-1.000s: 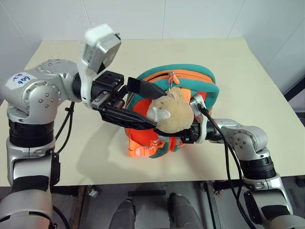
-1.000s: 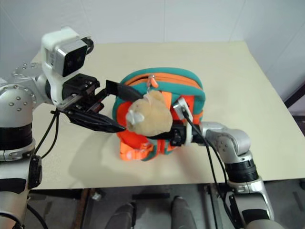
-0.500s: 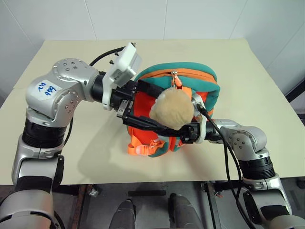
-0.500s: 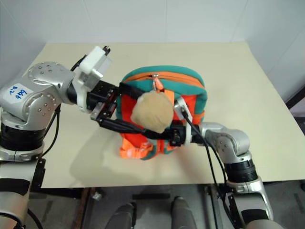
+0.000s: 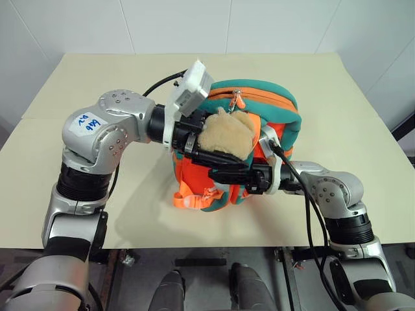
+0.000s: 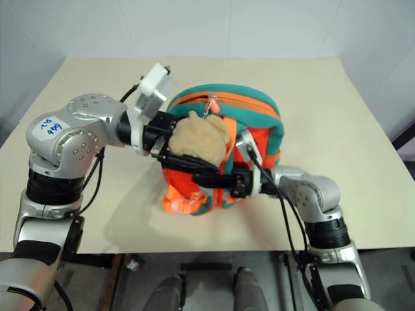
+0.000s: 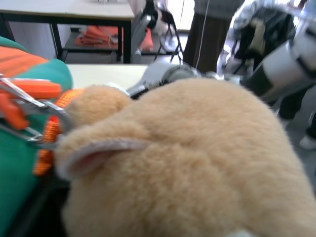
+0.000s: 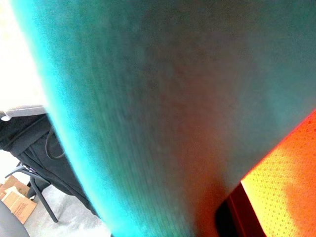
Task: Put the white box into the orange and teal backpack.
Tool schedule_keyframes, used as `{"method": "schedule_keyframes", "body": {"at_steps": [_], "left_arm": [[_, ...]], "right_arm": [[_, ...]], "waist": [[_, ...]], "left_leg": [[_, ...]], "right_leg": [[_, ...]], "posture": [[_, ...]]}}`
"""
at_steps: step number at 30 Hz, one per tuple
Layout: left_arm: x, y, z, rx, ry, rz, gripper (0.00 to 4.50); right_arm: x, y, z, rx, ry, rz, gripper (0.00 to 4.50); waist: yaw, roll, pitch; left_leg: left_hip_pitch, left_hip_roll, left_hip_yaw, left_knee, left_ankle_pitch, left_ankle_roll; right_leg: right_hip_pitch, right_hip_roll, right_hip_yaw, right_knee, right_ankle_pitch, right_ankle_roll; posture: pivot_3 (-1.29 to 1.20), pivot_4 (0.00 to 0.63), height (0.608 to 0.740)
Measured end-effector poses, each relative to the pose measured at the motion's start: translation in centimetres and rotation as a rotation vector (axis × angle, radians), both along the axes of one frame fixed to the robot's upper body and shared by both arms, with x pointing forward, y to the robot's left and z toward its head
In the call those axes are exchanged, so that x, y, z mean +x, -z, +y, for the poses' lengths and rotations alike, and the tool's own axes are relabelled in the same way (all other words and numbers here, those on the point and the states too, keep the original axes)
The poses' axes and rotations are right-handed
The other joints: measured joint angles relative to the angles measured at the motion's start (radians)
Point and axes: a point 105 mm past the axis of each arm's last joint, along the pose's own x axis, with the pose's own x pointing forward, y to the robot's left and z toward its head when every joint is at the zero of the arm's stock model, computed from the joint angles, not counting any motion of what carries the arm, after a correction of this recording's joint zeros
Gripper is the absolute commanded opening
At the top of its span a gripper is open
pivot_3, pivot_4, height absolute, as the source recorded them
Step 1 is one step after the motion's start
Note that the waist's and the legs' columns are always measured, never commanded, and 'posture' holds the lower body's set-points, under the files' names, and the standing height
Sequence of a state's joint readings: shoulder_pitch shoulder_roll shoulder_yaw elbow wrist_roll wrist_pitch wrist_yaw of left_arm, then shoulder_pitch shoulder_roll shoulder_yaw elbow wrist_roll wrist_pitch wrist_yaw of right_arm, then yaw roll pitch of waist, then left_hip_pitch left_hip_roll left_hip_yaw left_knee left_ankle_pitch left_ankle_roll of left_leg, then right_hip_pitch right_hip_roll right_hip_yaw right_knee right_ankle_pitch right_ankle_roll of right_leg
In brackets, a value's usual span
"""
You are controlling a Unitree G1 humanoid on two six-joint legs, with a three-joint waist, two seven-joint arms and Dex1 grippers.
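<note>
Jaws on the left gripper (image 5: 217,155) straddle the tan plush toy (image 5: 225,133), grip unclear; right gripper (image 5: 241,176) is clenched on the orange and teal backpack (image 5: 272,103), which stands upright on the beige table (image 5: 337,97), zipper pull (image 5: 237,99) on top.

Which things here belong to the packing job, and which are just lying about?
Job: backpack; plush toy; left end effector; right end effector at the backpack.
Lying about: table.
</note>
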State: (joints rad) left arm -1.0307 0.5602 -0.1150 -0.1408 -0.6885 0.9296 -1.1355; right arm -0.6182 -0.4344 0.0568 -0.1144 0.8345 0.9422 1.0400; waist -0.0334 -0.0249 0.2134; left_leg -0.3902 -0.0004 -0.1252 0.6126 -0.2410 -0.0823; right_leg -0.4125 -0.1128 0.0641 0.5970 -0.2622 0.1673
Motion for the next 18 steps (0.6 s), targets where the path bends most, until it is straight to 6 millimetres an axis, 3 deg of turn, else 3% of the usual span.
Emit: {"method": "schedule_keyframes", "body": {"at_steps": [3, 5, 12, 18], "left_arm": [[0.0, -0.3, 0.3, -0.011, -0.005, 0.010, 2.13], [0.0, -0.3, 0.6, -0.007, -0.009, 0.018, 1.88], [-0.3, -0.7, 3.6, 0.053, -0.012, 0.029, 1.85], [-0.7, -1.7, 7.4, 0.130, -0.043, 0.061, 1.85]], "right_arm": [[0.0, 0.0, 0.1, 0.001, 0.002, 0.003, 0.09], [0.0, 0.1, 0.2, 0.004, 0.001, 0.004, 0.09], [-0.1, 0.2, 0.4, 0.001, -0.003, 0.009, 0.09], [-0.2, 0.3, 0.6, 0.001, -0.009, 0.012, 0.09]], "waist": [[0.000, 0.000, 0.000], [-0.001, 0.000, 0.000], [-0.009, 0.000, 0.000], [-0.022, 0.000, 0.000]], "left_leg": [[0.000, 0.000, 0.000, 0.000, 0.000, 0.000], [0.000, 0.000, 0.000, 0.000, 0.000, 0.000], [0.000, 0.000, 0.000, -0.001, 0.000, 0.000], [0.000, 0.000, 0.000, -0.002, 0.000, 0.000]], "right_leg": [[0.000, 0.000, 0.000, 0.000, 0.000, 0.000], [0.000, 0.000, 0.000, 0.000, 0.000, 0.000], [0.000, 0.000, 0.000, 0.000, 0.000, 0.000], [-0.001, 0.000, 0.000, 0.000, -0.001, -0.001]], "posture": [[0.00, 0.150, 0.740], [0.00, 0.150, 0.740], [0.00, 0.150, 0.740], [0.00, 0.150, 0.740]]}}
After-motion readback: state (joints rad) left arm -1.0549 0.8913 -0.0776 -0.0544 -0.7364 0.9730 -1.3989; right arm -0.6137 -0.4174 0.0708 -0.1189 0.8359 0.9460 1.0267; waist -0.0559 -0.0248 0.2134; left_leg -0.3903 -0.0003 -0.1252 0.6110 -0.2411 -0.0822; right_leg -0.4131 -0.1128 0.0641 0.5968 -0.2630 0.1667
